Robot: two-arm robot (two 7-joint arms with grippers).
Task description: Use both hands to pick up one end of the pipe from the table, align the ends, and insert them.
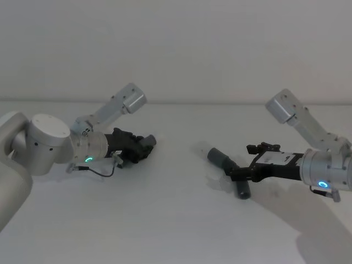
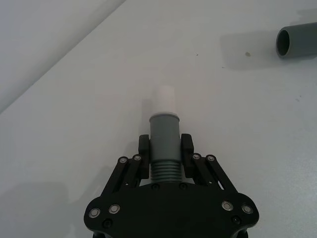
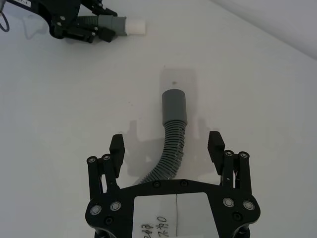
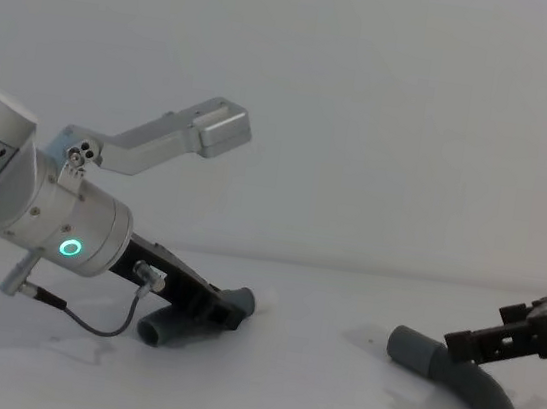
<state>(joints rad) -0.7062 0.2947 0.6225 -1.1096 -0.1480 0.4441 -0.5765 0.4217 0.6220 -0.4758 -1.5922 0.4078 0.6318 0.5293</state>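
While the left gripper (image 1: 144, 144) is reaching low over the left side of the table (image 1: 176, 236), its jaws are pinching the shorter hose piece (image 4: 161, 330) right where the ribs are giving way to the smooth end. From the left wrist, its two fingers (image 2: 143, 148) are pressing against both sides of the hose. The short cuff (image 2: 164, 130) is sticking out past the fingertips, with a white tip (image 2: 165, 99) showing at its mouth and pointing toward the robot's right. From the chest, the ribbed tail of this piece is curving down beneath the gripper toward the table, though I cannot tell whether it is touching the surface. A green ring light (image 4: 70, 247) is glowing on the left wrist.

Well apart from it, on the right side of the table, the longer hose piece (image 4: 476, 393) is lying on the surface in a bend. The right gripper (image 3: 166, 145) is hovering close over its ribbed middle with the jaws spread wide. Its fingers (image 3: 117, 148) are standing on either side of the hose, apart from it and gripping nothing. The long cuff (image 3: 174, 105) is resting just beyond the fingertips, with its open mouth facing across the table toward the left gripper and the white-tipped end it is holding
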